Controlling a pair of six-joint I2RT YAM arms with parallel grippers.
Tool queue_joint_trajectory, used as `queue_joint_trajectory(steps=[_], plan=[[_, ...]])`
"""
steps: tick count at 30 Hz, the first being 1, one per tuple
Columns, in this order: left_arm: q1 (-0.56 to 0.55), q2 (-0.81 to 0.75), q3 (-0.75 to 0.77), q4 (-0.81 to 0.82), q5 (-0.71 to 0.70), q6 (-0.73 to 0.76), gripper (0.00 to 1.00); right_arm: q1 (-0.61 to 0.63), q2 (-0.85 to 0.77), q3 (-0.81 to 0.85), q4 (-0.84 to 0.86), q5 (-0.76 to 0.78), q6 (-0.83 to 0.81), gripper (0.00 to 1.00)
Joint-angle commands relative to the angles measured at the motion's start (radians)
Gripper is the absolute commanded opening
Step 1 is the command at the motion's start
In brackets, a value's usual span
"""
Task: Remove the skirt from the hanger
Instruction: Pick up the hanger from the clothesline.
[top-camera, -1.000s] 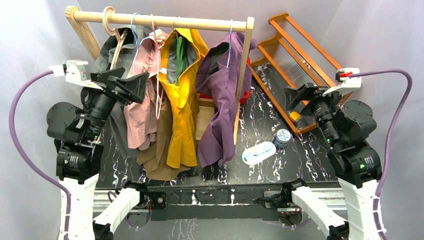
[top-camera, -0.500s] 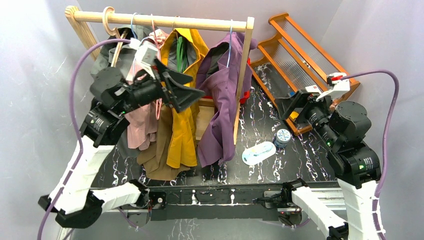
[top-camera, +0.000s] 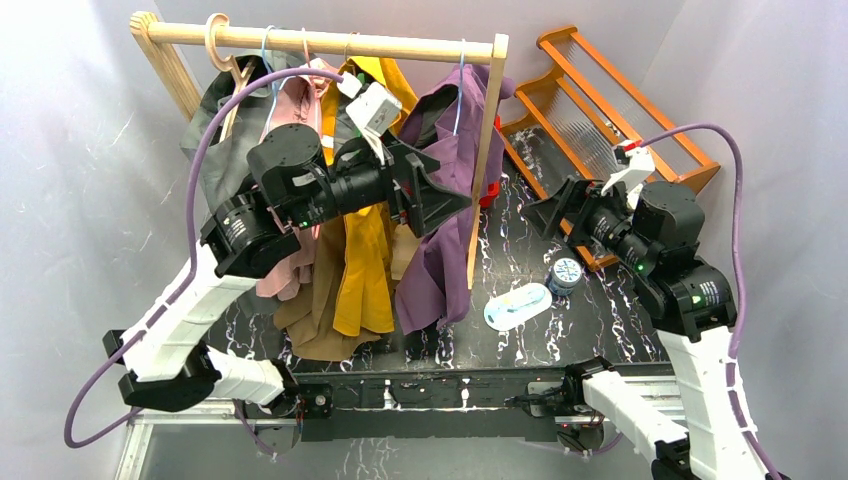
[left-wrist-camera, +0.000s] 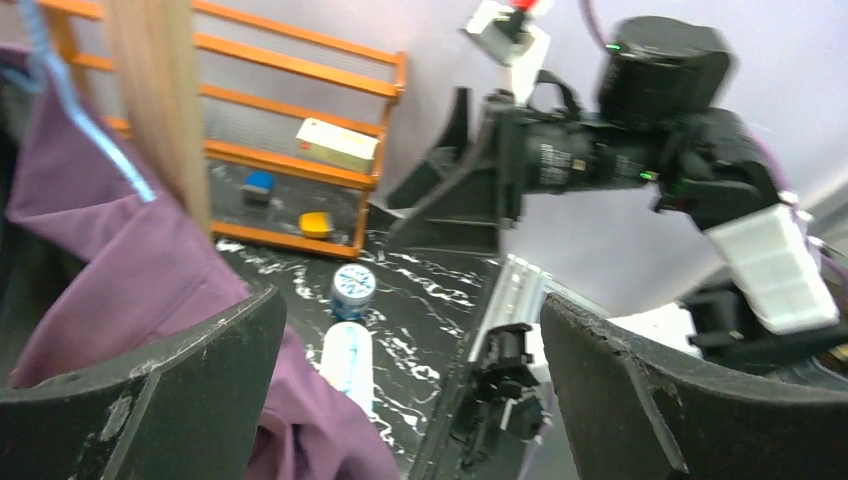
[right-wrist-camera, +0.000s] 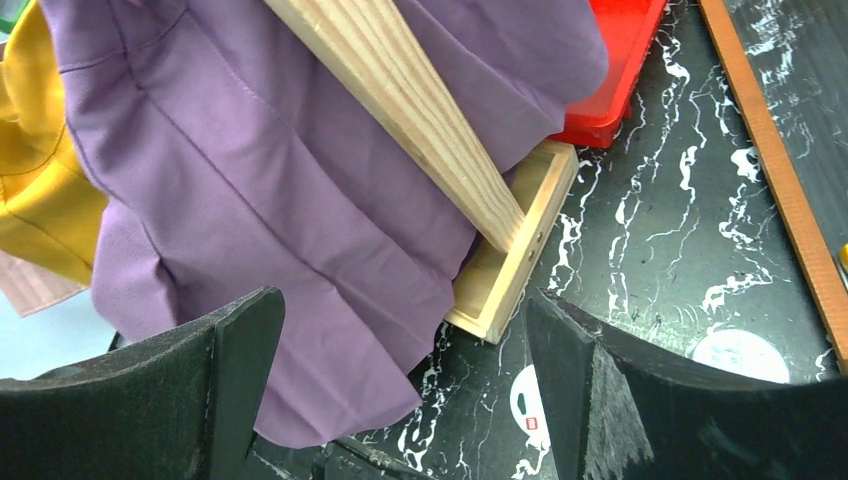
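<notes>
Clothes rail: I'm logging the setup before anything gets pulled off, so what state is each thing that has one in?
left hand, open, empty, beside the purple garment
right hand, open, empty
purple garment, hanging from the rail
yellow garment, hanging from the rail
pink garment, hanging from the rail

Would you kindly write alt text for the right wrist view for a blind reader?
A purple garment hangs behind the wooden rack post, which meets its base on the black marbled table. The open right gripper frames the bottom edge; a red tray lies behind.
</notes>
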Motion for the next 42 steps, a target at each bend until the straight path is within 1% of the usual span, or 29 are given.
queue_joint_trajectory(steps=[1, 3, 6, 9, 12, 14, 16, 20, 22, 26, 29, 30, 31, 33, 36, 37, 39, 42], plan=[[-0.002, 0.010, 0.010, -0.015, -0.183, 0.027, 0.98, -0.004, -0.005, 0.027, 0.036, -0.062, 0.003, 0.98], [-0.001, 0.014, -0.006, -0.018, -0.275, 0.033, 0.98, -0.004, 0.011, 0.028, 0.034, -0.080, -0.020, 0.98], [-0.002, 0.044, 0.002, -0.030, -0.356, 0.045, 0.98, -0.004, 0.025, 0.017, 0.042, -0.093, -0.043, 0.98], [-0.001, 0.100, 0.033, -0.030, -0.374, 0.039, 0.90, -0.004, 0.013, -0.017, 0.085, -0.131, -0.052, 0.98], [-0.002, 0.163, 0.090, -0.032, -0.387, 0.030, 0.84, -0.004, 0.009, -0.046, 0.131, -0.187, -0.060, 0.98], [-0.002, 0.203, 0.131, -0.032, -0.406, 0.035, 0.81, -0.004, 0.019, -0.051, 0.149, -0.218, -0.069, 0.98], [-0.001, 0.248, 0.177, -0.041, -0.443, 0.050, 0.77, -0.004, 0.031, -0.043, 0.153, -0.237, -0.082, 0.98], [-0.002, 0.303, 0.242, -0.062, -0.516, 0.077, 0.73, -0.004, 0.034, -0.036, 0.152, -0.239, -0.106, 0.98], [-0.001, 0.300, 0.240, -0.069, -0.536, 0.081, 0.72, -0.004, 0.023, -0.040, 0.152, -0.226, -0.119, 0.98], [-0.001, 0.260, 0.209, -0.081, -0.599, 0.099, 0.78, -0.004, -0.004, -0.047, 0.146, -0.180, -0.129, 0.98], [-0.001, 0.252, 0.216, -0.092, -0.642, 0.110, 0.78, -0.004, -0.012, -0.050, 0.150, -0.177, -0.129, 0.98], [-0.001, 0.256, 0.220, -0.094, -0.648, 0.110, 0.76, -0.004, -0.011, -0.052, 0.155, -0.180, -0.128, 0.98], [-0.001, 0.262, 0.225, -0.093, -0.653, 0.107, 0.72, -0.004, -0.008, -0.052, 0.160, -0.183, -0.126, 0.98], [-0.001, 0.297, 0.278, -0.118, -0.640, 0.097, 0.65, -0.004, 0.002, -0.046, 0.162, -0.195, -0.121, 0.98], [-0.001, 0.356, 0.353, -0.158, -0.601, 0.088, 0.61, -0.004, 0.007, -0.032, 0.148, -0.196, -0.115, 0.98], [-0.002, 0.367, 0.367, -0.166, -0.608, 0.090, 0.60, -0.004, 0.003, -0.034, 0.148, -0.191, -0.109, 0.98], [-0.002, 0.375, 0.373, -0.166, -0.623, 0.098, 0.55, -0.004, -0.011, -0.040, 0.151, -0.177, -0.096, 0.98], [-0.001, 0.387, 0.389, -0.177, -0.642, 0.099, 0.52, -0.004, -0.027, -0.051, 0.159, -0.167, -0.080, 0.98]])
